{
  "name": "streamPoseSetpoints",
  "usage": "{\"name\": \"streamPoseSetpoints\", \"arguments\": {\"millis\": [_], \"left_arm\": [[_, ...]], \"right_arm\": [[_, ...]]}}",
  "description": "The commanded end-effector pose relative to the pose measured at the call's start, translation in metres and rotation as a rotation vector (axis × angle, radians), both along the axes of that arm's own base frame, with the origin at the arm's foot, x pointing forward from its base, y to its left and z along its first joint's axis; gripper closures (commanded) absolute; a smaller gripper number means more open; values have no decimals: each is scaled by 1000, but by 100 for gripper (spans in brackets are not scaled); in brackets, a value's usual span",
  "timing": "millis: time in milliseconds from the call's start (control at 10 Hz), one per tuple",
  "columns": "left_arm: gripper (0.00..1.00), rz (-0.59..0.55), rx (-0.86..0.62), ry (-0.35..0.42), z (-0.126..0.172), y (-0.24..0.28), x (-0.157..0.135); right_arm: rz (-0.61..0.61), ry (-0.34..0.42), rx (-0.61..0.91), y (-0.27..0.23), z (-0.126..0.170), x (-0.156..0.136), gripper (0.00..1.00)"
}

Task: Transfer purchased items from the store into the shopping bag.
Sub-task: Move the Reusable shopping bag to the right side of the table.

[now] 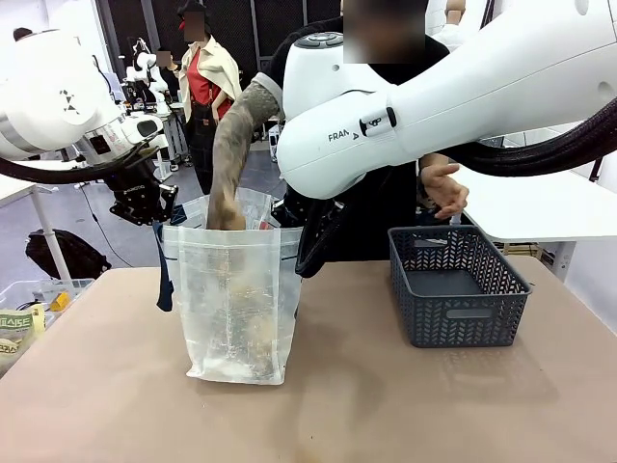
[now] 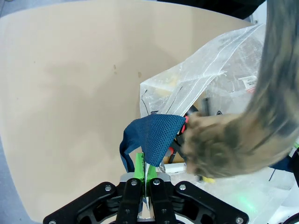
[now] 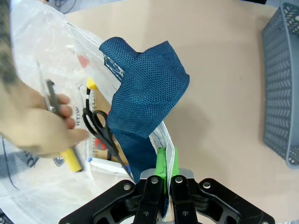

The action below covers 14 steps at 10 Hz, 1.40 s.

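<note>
Firmly: left gripper (image 2: pixel 142 166), right gripper (image 3: pixel 164 164) pinch shopping bag (image 1: pixel 236 289).

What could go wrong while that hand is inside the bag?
The left gripper and right gripper each pinch the thin rim of the bag. A slip or tug might tear it, or let it sag onto the hand. Black scissors sit inside close to the hand, so their blades might poke the plastic or a finger.
</note>
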<state>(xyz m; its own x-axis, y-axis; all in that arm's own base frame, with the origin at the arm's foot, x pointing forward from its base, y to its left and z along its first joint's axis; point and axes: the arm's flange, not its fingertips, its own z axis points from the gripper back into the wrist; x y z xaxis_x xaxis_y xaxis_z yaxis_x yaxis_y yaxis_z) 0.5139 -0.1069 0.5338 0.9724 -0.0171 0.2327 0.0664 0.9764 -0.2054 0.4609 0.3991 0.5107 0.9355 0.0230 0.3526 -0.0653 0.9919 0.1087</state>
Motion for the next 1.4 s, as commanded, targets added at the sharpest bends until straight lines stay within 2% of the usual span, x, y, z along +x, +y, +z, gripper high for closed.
{"name": "streamPoseSetpoints", "arguments": {"millis": [0, 1300], "left_arm": [[100, 6, -1, -4, 2, 2, 1], [100, 6, -1, -4, 2, 2, 1]], "right_arm": [[-2, -5, 5, -1, 1, 0, 100], [-2, -5, 5, -1, 1, 0, 100]]}}
